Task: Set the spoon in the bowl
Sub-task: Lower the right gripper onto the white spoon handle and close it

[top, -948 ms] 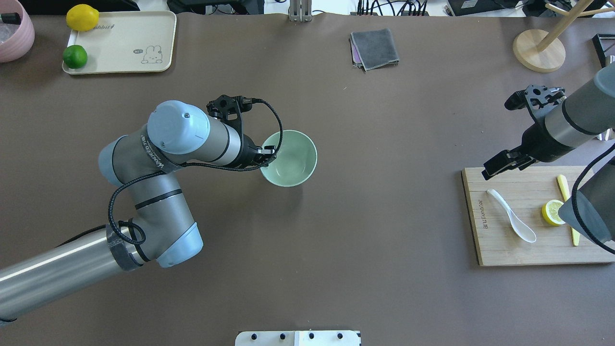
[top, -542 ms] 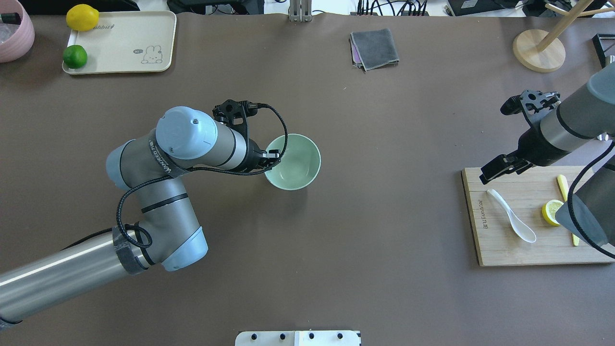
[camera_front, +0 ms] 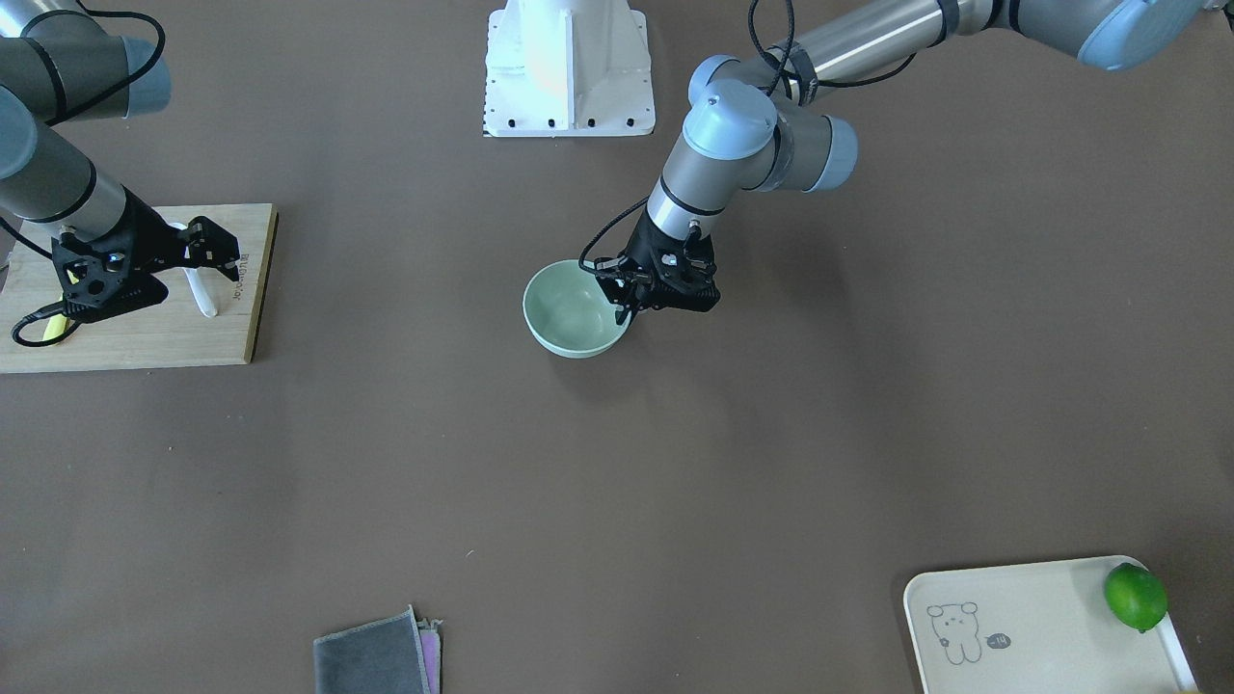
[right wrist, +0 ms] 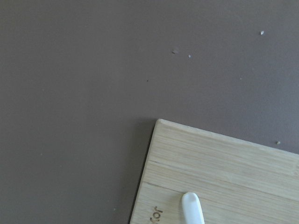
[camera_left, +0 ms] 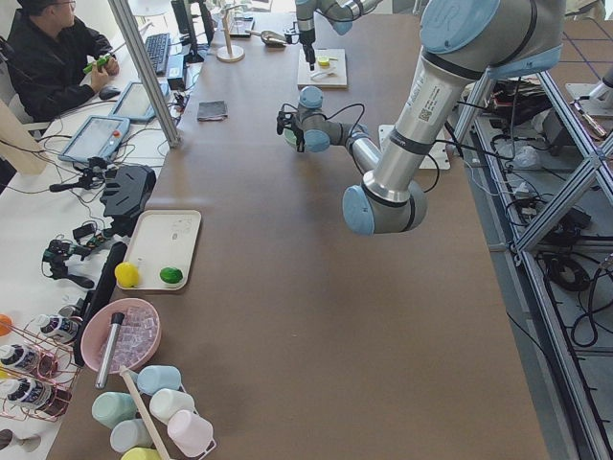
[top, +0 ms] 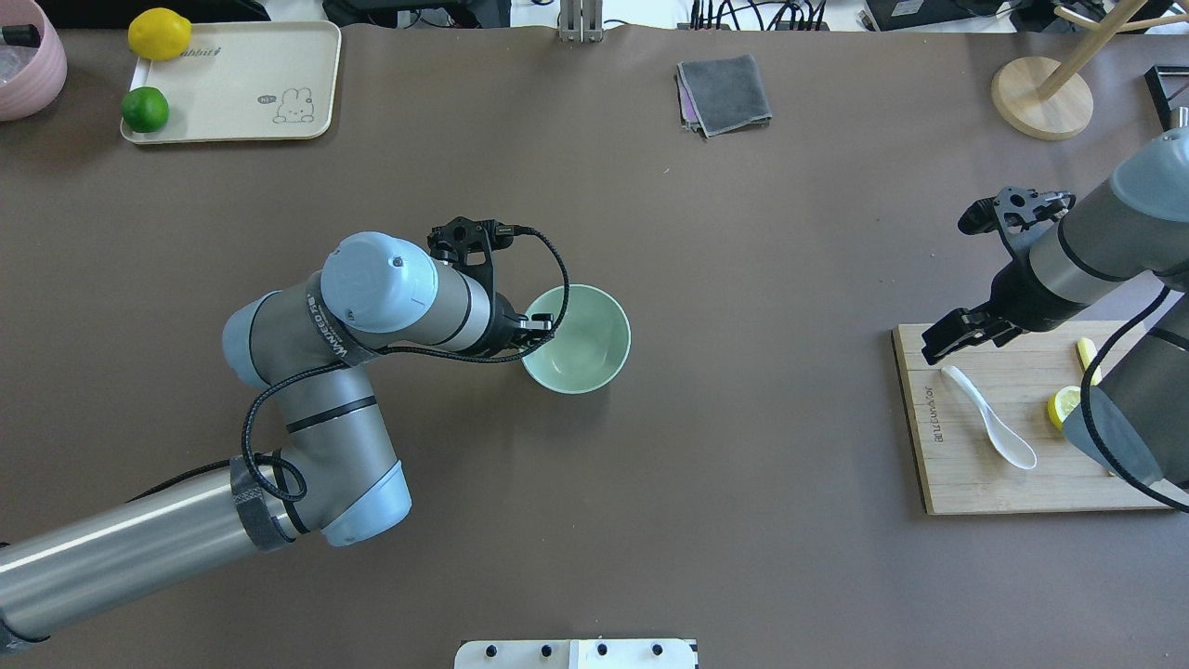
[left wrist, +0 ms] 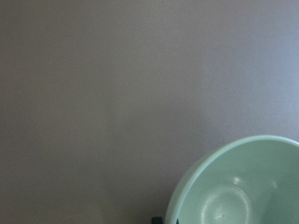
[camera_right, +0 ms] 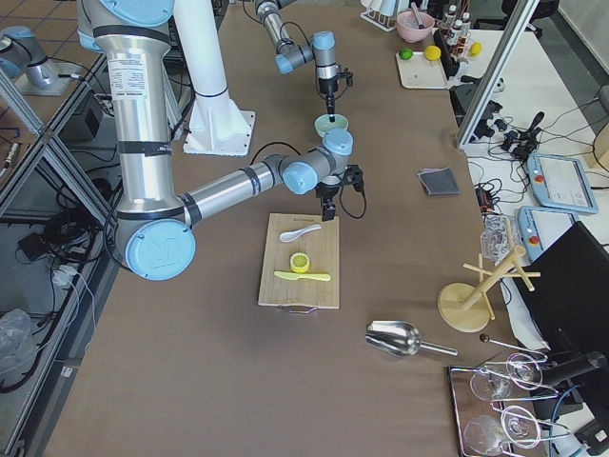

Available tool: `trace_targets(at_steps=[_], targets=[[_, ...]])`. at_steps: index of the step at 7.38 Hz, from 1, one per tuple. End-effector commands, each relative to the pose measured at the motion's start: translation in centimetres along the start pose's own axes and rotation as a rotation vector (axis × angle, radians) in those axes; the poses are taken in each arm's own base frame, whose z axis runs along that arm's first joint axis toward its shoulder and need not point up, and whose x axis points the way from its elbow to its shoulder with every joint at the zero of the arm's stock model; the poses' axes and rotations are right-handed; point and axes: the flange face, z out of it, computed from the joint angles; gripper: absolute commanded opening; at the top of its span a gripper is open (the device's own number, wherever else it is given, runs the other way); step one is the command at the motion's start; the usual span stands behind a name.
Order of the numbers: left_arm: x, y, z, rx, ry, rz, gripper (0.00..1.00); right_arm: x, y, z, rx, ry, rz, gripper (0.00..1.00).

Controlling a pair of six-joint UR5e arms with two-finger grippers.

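Observation:
The pale mint-green bowl [top: 583, 346] stands on the brown table left of centre. It also shows in the front view [camera_front: 564, 318] and the left wrist view [left wrist: 243, 186]. My left gripper [top: 543, 326] is shut on the bowl's left rim, one finger inside and one outside. The white spoon [top: 990, 417] lies on the wooden cutting board [top: 966, 483] at the right, scoop toward the robot. My right gripper [top: 940, 345] hovers open over the board's far left corner, just beyond the spoon's handle tip [right wrist: 191, 208].
A lemon slice [top: 1064, 407] and a yellow-green knife [top: 1087, 354] lie on the board, partly under my right arm. A folded grey cloth [top: 725, 93], a wooden stand [top: 1040, 98] and a tray [top: 241, 88] with a lemon and a lime sit along the far edge.
My left gripper has moved the bowl right and toward the robot. My right gripper has come down a little closer to the spoon's handle end.

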Motion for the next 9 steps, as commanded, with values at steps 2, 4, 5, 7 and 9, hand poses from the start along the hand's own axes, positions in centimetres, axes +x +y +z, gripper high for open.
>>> trace_targets(at_steps=[2, 4, 5, 7, 9], targets=[[0.6, -0.2, -0.4, 0.026, 0.007, 0.009, 0.98, 1.3, 1.1, 0.9, -0.023, 0.01, 0.006, 1.0], [0.6, -0.3, -0.5, 0.027, 0.007, 0.009, 0.98, 1.8, 1.2, 1.5, -0.021, 0.035, 0.006, 1.0], [-0.1, -0.5, -0.4, 0.031, -0.006, 0.07, 0.98, 1.4, 1.5, 2.2, -0.025, 0.052, -0.006, 1.0], [-0.6, -1.8, -1.5, 0.064, -0.048, 0.308, 0.98, 0.6, 2.1, 3.7, -0.033, 0.086, -0.053, 1.0], [-1.2, -2.3, -1.7, 0.073, -0.057, 0.304, 0.98, 1.1, 2.9, 4.2, -0.048, 0.084, -0.086, 1.0]])
